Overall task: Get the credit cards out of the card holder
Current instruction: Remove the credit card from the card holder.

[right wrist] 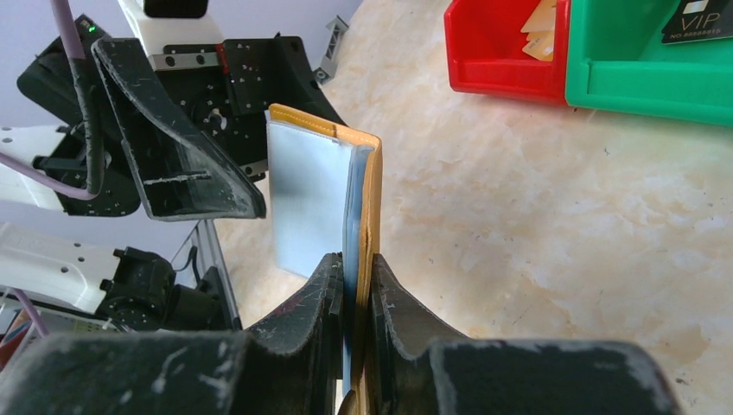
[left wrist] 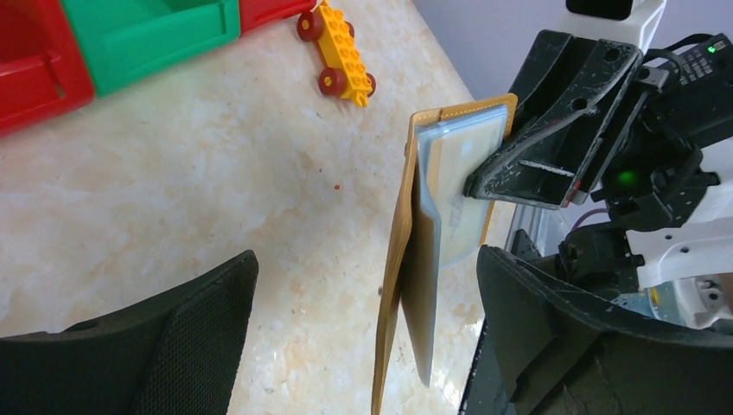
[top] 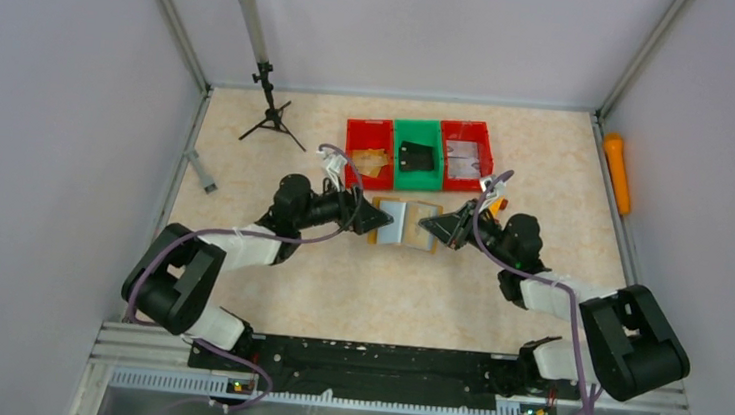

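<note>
The mustard-brown card holder hangs open above the table between both arms. My right gripper is shut on one edge of the card holder, its grey lining facing left. In the left wrist view the card holder stands edge-on between the wide-open fingers of my left gripper, touching neither. A pale credit card shows in its clear pocket. More tan credit cards lie in the left red bin.
Three bins stand in a row behind: red, green holding a black card, red. A yellow toy block lies near the right arm. A tripod stands back left; an orange cylinder lies at the right wall.
</note>
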Robot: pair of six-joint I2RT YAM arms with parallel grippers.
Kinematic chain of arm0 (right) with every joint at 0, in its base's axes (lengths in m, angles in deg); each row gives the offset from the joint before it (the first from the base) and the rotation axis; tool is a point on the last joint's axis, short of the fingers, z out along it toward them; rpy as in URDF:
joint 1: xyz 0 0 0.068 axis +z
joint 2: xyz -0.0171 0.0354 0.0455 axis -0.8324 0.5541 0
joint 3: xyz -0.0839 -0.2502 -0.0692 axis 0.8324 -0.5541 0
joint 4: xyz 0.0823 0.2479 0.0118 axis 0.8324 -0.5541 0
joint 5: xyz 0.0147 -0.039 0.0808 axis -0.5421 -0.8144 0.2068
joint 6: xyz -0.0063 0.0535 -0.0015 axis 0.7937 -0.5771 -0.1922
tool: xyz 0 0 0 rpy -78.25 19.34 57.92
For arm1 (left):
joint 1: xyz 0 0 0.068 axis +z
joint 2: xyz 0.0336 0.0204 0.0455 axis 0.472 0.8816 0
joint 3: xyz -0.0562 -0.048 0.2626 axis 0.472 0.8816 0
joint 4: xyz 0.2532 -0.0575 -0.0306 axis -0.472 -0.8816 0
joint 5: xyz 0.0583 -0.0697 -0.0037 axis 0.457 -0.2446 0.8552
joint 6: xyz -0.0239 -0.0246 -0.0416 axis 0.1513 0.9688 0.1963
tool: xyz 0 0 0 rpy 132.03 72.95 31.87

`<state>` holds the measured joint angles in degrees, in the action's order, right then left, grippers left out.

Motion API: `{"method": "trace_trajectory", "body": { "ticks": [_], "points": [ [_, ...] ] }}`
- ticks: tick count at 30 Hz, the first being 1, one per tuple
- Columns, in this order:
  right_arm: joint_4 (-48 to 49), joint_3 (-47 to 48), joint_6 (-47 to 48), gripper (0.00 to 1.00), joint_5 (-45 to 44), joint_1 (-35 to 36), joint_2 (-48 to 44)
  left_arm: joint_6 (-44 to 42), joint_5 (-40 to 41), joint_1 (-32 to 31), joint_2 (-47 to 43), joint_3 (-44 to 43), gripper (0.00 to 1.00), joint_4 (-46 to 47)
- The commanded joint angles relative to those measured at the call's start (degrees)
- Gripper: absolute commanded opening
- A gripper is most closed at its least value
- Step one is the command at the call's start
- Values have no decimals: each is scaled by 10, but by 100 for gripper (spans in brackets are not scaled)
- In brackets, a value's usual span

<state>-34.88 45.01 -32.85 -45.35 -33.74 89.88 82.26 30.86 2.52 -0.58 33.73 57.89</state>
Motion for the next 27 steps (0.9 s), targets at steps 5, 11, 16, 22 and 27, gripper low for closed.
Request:
{"method": "trace_trajectory", "body": {
  "ticks": [5,11,16,22,27],
  "points": [
    [59,5,-12,0,20,-3,8,-81,-14,-46,7,-81,74,-97],
    [106,5,-34,0,50,-4,32,-59,-48,-45,23,-92,36,-77],
    [161,2,-68,21,75,-9,59,-58,-54,-40,17,-92,1,-80],
    [224,9,-106,40,107,-9,107,7,-80,-32,11,-74,0,-3],
    [217,16,-104,42,111,-7,121,47,-89,-17,4,-61,0,38]
  ]
}}
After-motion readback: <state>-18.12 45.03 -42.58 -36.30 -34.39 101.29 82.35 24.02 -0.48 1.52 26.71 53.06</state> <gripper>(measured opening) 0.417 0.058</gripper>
